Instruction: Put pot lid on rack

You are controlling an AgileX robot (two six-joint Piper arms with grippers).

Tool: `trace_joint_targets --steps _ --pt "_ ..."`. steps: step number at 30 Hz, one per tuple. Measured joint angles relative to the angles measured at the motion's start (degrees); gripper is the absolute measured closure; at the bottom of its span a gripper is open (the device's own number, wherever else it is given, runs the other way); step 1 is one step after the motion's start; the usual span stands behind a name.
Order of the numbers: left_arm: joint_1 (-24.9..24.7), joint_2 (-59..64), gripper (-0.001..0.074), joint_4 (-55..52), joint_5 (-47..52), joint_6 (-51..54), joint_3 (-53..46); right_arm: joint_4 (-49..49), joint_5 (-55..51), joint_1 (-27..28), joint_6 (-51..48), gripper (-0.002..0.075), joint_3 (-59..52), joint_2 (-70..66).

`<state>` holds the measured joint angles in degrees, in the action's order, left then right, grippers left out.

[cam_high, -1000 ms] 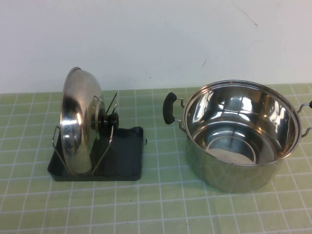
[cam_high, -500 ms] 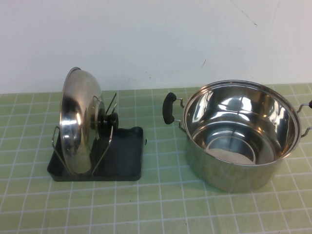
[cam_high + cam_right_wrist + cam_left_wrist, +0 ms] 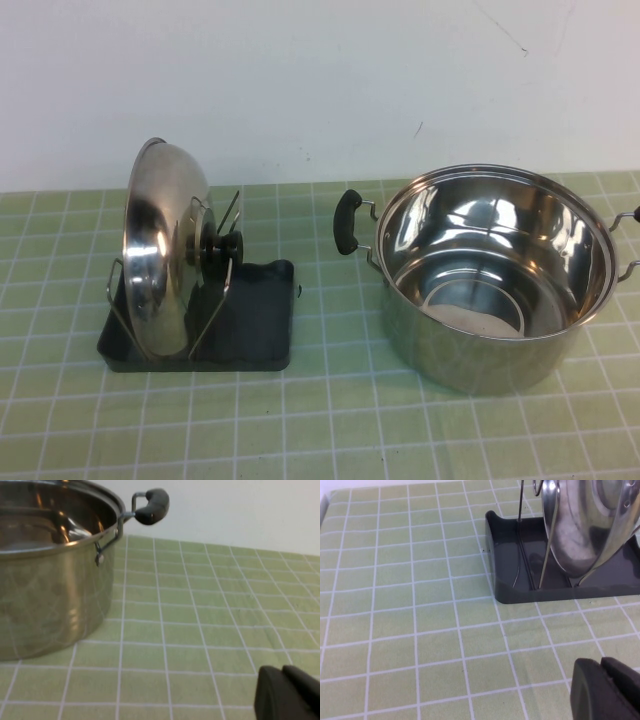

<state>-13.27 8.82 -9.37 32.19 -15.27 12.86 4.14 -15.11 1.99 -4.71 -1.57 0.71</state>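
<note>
The shiny steel pot lid (image 3: 158, 250) with its black knob (image 3: 222, 247) stands on edge between the wire prongs of the dark grey rack (image 3: 255, 330) at the left of the table. In the left wrist view the lid (image 3: 590, 525) and the rack (image 3: 520, 575) show ahead. My left gripper (image 3: 602, 672) is shut and empty, back from the rack over the mat. My right gripper (image 3: 284, 677) is shut and empty, beside the pot. Neither arm shows in the high view.
A deep steel pot (image 3: 495, 275) with black side handles (image 3: 347, 222) stands at the right; it also shows in the right wrist view (image 3: 50, 565). A green checked mat (image 3: 330, 430) covers the table. A white wall runs along the back.
</note>
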Motion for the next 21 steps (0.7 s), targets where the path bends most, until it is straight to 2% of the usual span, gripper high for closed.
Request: trace_joint_targets --steps 5,13,21 --pt "0.0 0.0 0.0736 0.0 0.0 0.0 0.0 0.1 -3.5 -0.4 0.2 0.0727 0.0 0.0" --pt "0.0 0.0 0.0736 0.1 0.0 0.0 0.0 0.1 -3.7 -7.8 0.7 0.0727 0.0 0.0" --pt "0.0 0.0 0.0736 0.1 0.0 0.0 0.0 0.3 -3.8 -8.2 2.0 0.0727 0.0 0.0"
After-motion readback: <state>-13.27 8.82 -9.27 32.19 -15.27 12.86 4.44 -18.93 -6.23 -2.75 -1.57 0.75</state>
